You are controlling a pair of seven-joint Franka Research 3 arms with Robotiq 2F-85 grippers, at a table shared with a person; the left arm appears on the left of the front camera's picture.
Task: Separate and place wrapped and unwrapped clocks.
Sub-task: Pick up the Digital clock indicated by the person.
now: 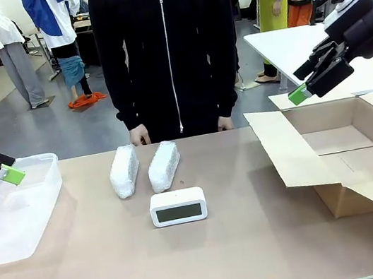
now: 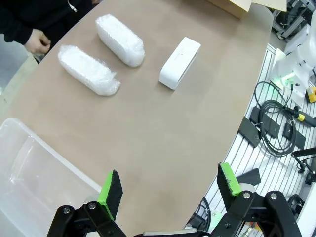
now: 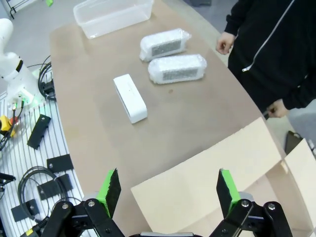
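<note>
Nothing is sorted yet. My left gripper [image 2: 169, 183] hangs spread wide and empty above the clear tub [image 1: 52, 169] at the left edge of the front view. My right gripper [image 3: 167, 184] is just as wide and empty over the cardboard box [image 1: 296, 150] at the right. Mid-frame, the left wrapped clock [image 1: 124, 171] and the right wrapped clock [image 1: 164, 165] lie side by side on the table, with the bare clock [image 1: 178, 206] just below them. As I judge it, all three are left to move.

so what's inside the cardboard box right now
The cardboard box stands open, and the stretch of floor that shows is bare cardboard, with no clock on it. Its near wall hides the front part of the floor, so that strip cannot be checked.
</note>
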